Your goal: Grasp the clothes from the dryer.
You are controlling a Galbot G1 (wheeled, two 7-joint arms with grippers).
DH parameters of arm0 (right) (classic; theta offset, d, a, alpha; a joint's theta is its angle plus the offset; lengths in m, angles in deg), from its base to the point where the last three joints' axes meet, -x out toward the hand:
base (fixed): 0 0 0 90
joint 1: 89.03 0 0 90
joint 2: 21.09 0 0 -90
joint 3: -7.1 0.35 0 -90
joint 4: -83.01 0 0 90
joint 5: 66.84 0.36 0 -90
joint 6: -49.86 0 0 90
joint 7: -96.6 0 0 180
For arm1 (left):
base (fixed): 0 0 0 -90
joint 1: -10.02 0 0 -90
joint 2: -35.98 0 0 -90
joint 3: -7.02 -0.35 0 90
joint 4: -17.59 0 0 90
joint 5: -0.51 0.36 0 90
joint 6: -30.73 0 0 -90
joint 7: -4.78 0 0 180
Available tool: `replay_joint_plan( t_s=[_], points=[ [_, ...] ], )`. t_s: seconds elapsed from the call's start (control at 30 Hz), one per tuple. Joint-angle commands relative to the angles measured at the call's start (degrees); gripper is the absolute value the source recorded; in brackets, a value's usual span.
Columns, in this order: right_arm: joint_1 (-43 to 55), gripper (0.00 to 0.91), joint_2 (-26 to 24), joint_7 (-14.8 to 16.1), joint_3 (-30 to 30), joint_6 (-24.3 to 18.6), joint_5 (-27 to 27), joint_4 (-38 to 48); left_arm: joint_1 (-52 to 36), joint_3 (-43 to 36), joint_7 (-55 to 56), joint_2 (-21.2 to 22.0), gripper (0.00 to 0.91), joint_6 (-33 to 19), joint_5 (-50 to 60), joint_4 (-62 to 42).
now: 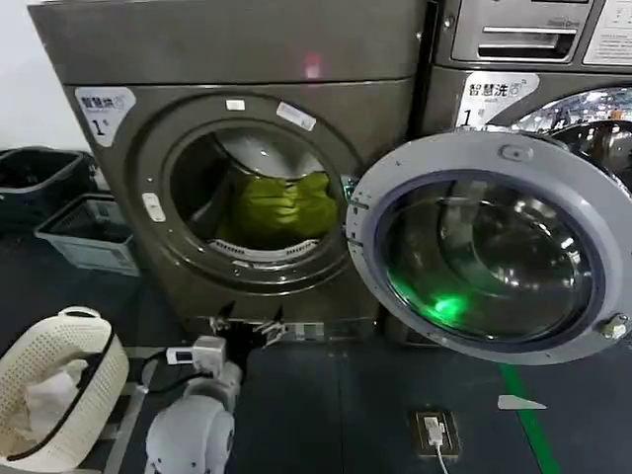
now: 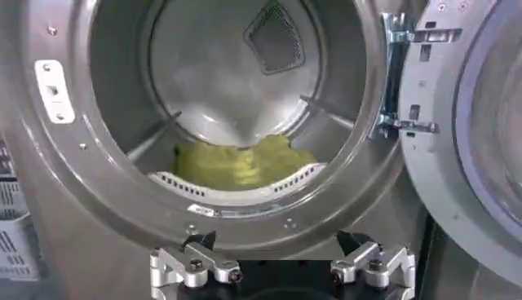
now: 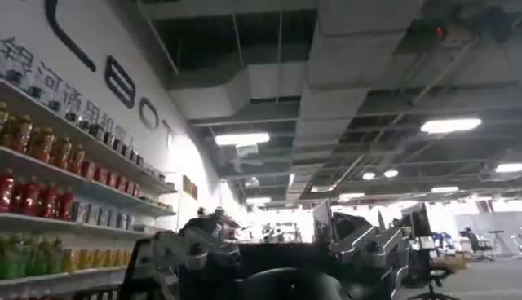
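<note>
— seeing the large bronze-grey metallic front-loading dryer [image 1: 247, 168] with its round glass-and-grey door [image 1: 489, 242] swinging wide open toward the right. yellow-green clothes [image 1: 276, 209] lying heaped at the bottom of the steel drum [image 2: 236, 73], behind the perforated white lip.

— and the left gripper [image 2: 281, 265]?

— hovering just outside the porthole, below its lower rim, fingers [image 2: 192, 262] spread wide apart and gripping nothing. clothes sitting well ahead of the fingertips, deeper inside the drum, roughly centred between the two fingers. not touching anything.

— the right gripper [image 3: 277, 253]?

— pointing away from the machine, toward a ceiling with strip lights and a wall of shelves stocked with bottles [image 3: 57, 196]. fingers standing parted, holding nothing.

— anything else near the left fingers?

— white woven laundry basket [image 1: 59, 390] resting on the dark floor, off to the left of them; grey plastic crate [image 1: 89, 232] farther back beside the machine.
</note>
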Motion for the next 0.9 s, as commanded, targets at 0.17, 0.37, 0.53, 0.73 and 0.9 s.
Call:
replay_joint_plan(
  t_s=[0.17,0.37,0.53,0.73,0.9],
  points=[
    [-0.29,0.907,0.02,-0.02,0.29,0.0,0.11,0.15,-0.02,0.13,0.4,0.07,0.907,2.8,0.24,-0.29],
    [-0.81,0.907,0.19,0.01,0.95,-0.1,0.25,0.8,0.13,0.36,0.53,-0.2,0.907,2.8,0.39,-0.61],
    [-0.7,0.907,0.36,0.01,1.01,-0.06,0.28,0.54,0.26,0.27,0.52,-0.2,0.907,2.8,0.17,-0.26],
    [-1.01,0.907,0.38,0.0,1.22,-0.07,0.48,0.58,0.25,0.44,0.69,-0.11,0.907,2.8,0.32,-0.12],
    [-1.1,0.907,0.42,0.03,1.34,-0.11,0.52,0.68,0.06,0.43,1.05,-0.12,0.907,2.8,0.33,-0.36]
  ],
)
